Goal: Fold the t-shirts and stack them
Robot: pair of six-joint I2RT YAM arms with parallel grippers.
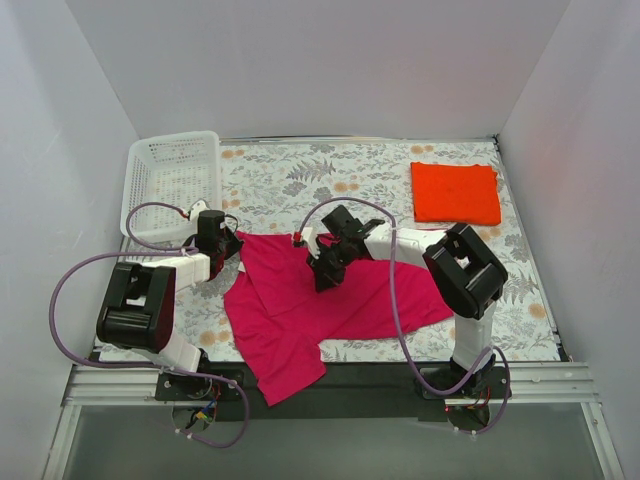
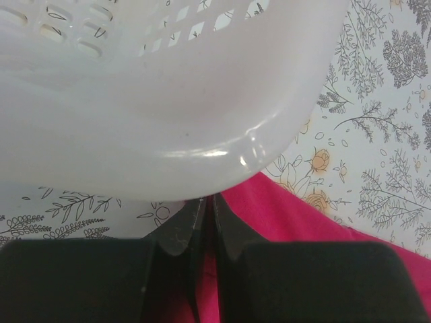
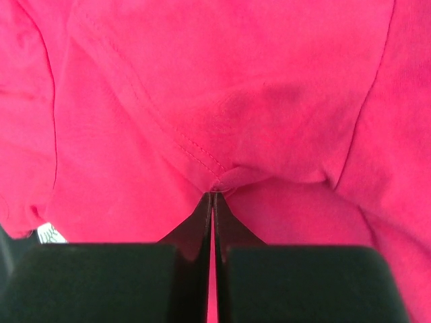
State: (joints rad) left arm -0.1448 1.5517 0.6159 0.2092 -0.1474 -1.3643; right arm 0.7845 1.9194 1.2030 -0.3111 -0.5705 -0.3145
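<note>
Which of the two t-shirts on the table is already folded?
The orange-red t-shirt, a neat flat rectangle at the far right of the table. The magenta-pink t-shirt lies spread out and rumpled, part of it hanging over the near edge.

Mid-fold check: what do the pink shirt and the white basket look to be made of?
The pink shirt looks like soft matte knit cloth, perhaps cotton: stitched hem, soft creases. The white basket looks like glossy moulded plastic: smooth wall with a highlight, punched holes.

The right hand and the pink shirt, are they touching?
Touching. The right wrist view shows the right hand pinched shut on a puckered fold of the pink shirt, with the cloth bunching right at the pinch.
</note>
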